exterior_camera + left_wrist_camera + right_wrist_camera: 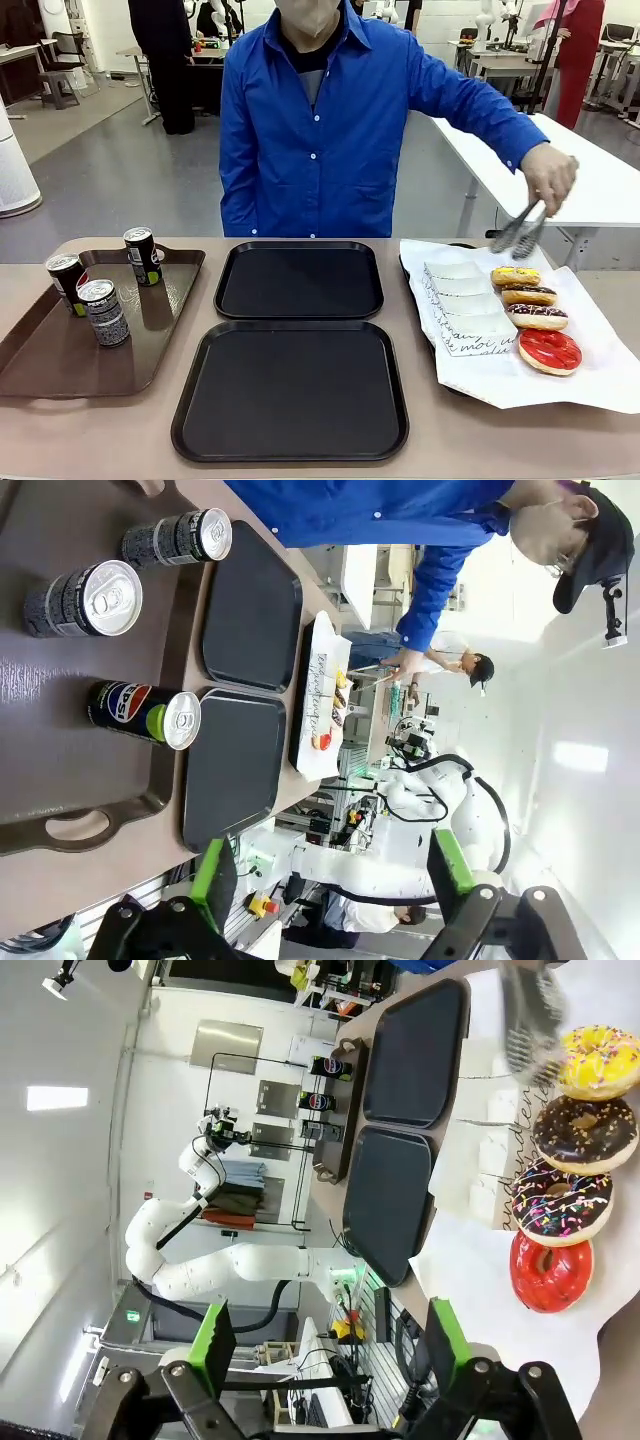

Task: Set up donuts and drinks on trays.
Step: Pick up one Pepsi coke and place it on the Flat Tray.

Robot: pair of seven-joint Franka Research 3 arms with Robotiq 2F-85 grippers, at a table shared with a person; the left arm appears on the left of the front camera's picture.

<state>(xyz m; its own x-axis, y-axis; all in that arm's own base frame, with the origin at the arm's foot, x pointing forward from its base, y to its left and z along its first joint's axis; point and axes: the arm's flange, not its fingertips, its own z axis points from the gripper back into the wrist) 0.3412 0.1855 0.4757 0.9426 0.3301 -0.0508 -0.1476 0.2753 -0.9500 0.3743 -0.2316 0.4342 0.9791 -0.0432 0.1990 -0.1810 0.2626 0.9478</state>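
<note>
Two empty black trays lie mid-table, one far (300, 280) and one near (290, 390). Three drinks (105, 312) stand on a brown tray (40, 360) at the left. Several donuts lie in a row on white paper at the right, from a yellow one (515, 275) to a red-glazed one (549, 350). A person's hand holds metal tongs (520, 232) just above the yellow donut. My left gripper (330, 880) is held open at the near side of the table. My right gripper (330, 1350) stands open at the near side too, with nothing between its fingers.
Flat white paper boxes (465, 305) with black script lie beside the donuts on the white sheet (600, 390). The person in a blue shirt (320, 130) stands at the far edge. A white table (610, 190) stands behind at the right.
</note>
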